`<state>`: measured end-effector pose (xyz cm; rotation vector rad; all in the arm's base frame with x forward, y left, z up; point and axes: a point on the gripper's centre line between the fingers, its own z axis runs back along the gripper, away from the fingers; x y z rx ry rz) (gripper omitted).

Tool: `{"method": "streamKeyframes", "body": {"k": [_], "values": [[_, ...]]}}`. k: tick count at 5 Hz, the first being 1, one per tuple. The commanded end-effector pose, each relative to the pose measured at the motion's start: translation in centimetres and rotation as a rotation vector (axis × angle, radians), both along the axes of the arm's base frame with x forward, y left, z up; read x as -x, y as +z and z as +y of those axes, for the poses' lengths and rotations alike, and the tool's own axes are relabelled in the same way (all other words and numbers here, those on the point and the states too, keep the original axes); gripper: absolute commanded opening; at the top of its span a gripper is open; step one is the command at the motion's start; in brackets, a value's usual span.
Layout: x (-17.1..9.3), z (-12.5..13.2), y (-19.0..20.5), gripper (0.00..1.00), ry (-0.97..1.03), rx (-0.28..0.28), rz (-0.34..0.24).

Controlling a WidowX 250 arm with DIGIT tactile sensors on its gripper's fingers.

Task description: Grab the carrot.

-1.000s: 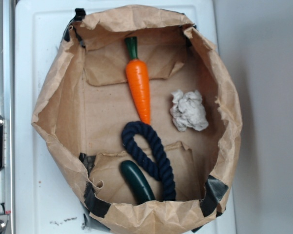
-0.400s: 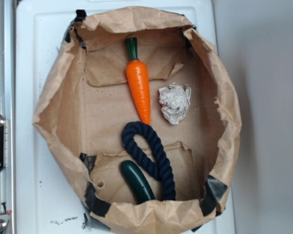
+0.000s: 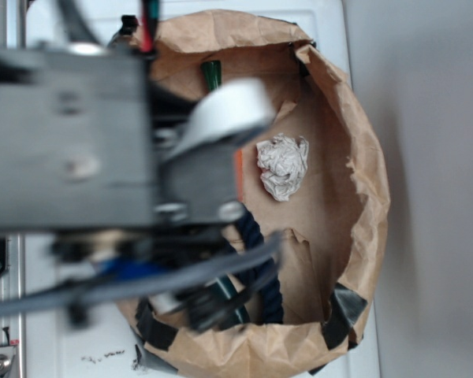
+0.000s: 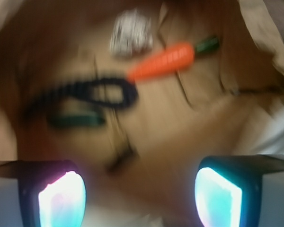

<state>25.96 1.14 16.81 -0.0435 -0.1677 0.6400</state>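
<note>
the gripper (image 4: 140, 198) hangs empty, fingers spread wide, above the bag (image 4: 265, 42). the carrot (image 4: 163, 61) lies on its floor, ahead and slightly right, long axis slanted across the fingers' line.

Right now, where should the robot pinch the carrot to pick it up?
Probably across the thick orange middle of the carrot, coming straight down from above. It lies flat on the bag floor, and its pointed tip touches the rope loop, so stay nearer the green stem. The gripper is open.

No readable text, label or number shows in either view.
</note>
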Motion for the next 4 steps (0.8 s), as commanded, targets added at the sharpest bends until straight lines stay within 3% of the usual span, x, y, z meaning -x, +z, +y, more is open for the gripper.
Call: {"method": "streamKeyframes", "body": {"k": [1,3,4], "values": [[-2.3,5.8,-3.0,1.00,0.498,0.022,-0.034],[-2.1,7.8,-5.8,1.00,0.592,-0.042,-0.008],[-2.1,7.8,-5.8,1.00,0.592,-0.042,-0.008]]}}
